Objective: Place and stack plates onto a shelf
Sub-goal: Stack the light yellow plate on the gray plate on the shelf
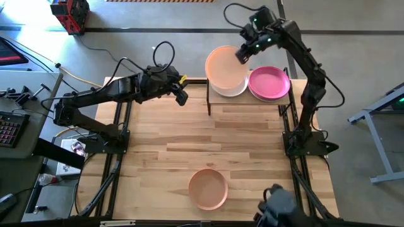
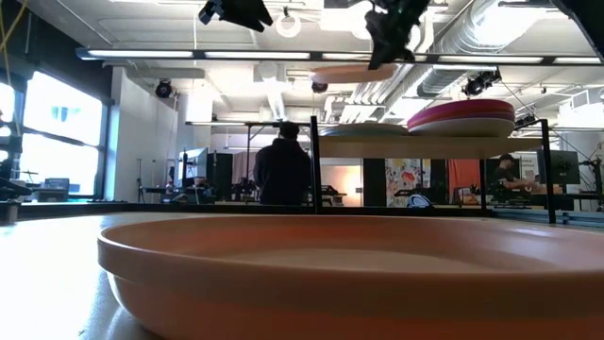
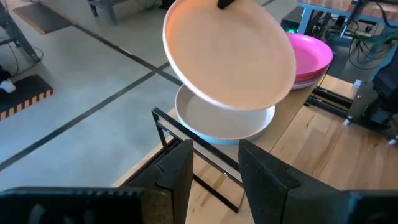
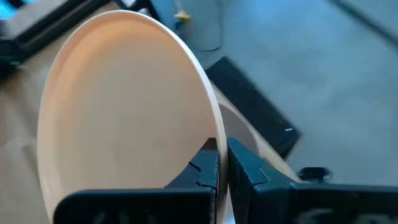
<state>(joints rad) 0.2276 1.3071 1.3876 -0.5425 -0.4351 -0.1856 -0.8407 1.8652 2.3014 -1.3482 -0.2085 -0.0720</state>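
My right gripper [image 1: 243,54] is shut on a peach plate [image 1: 225,63] that hovers over the left half of the shelf [image 1: 249,101]. Under it a cream plate [image 3: 224,121] lies on the shelf with a pale blue-green edge [image 3: 219,140] showing beneath. A magenta plate [image 1: 269,82] tops the stack on the shelf's right half. A terracotta plate [image 1: 208,188] rests flat on the table near its near edge. My left gripper [image 3: 214,171] is open in the air, left of the shelf. The edges of a red and a white plate show beneath the magenta plate. My right gripper pinches the peach plate's rim [image 4: 214,134] between its two fingers, one above [image 4: 245,165] and one below [image 4: 202,167]. It holds the plate's right-hand edge [image 1: 238,58]. The plate is lifted clear above the cream plate, close to level, slightly tilted [image 3: 230,56].
The shelf's thin black posts [image 1: 209,104] stand at the table's far end. Open tabletop [image 1: 208,142] lies between the shelf and the terracotta plate. In the low view that plate [image 2: 330,274] fills the foreground. A person [image 2: 281,170] stands in the room beyond the table.
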